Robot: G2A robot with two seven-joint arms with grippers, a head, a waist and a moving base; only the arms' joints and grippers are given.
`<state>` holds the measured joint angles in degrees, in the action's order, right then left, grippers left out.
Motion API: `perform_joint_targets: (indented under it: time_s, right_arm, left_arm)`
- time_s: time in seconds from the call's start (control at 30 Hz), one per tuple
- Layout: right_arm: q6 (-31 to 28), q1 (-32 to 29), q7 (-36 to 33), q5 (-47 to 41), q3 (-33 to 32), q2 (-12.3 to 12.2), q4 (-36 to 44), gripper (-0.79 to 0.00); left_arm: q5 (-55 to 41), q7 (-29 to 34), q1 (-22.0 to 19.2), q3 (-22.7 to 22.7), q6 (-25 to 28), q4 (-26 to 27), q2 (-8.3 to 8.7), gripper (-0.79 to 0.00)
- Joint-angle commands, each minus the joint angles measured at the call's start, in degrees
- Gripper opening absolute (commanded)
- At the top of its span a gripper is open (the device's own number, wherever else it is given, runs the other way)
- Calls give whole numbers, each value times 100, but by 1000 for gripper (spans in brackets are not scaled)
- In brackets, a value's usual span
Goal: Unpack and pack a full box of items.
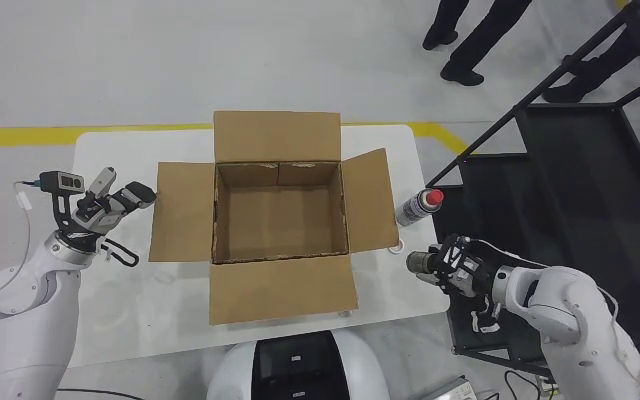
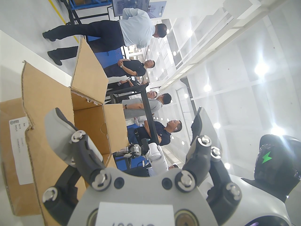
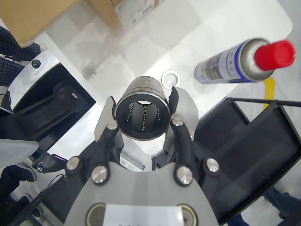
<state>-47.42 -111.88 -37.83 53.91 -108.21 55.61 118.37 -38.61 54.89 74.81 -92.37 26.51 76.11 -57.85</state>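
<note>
1. The right gripper (image 3: 143,98) is clenched on a metal sleeve (image 3: 144,90), gripping its round sides at the table's (image 1: 120,300) right edge. I'd say smooth steel could slip out and drop.
2. A small ring (image 3: 171,80) lies just beyond the sleeve, with a spray can (image 3: 232,63) standing near. A careless swing could topple the can.
3. The box (image 1: 278,175) sits open mid-table, well apart from the sleeve.
4. The left gripper (image 1: 138,193) hangs spread wide and empty beside the box's left flap.
</note>
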Motion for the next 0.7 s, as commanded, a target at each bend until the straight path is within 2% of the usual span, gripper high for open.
perform_joint_targets:
  time_s: [0.0,0.2,0.3,0.67]
  right_arm:
    - [26,-89,73,-141,-107,-2,228,-785]
    - [-4,-214,296,-200,-212,-12,786,-785]
    - [57,-244,496,-173,-215,-6,810,-785]
    - [57,-244,496,-173,-215,-6,810,-785]
  left_arm:
    - [-13,1,0,0,0,0,0,0]
    - [-13,1,0,0,0,0,0,0]
    - [-13,1,0,0,0,0,0,0]
    - [-13,1,0,0,0,0,0,0]
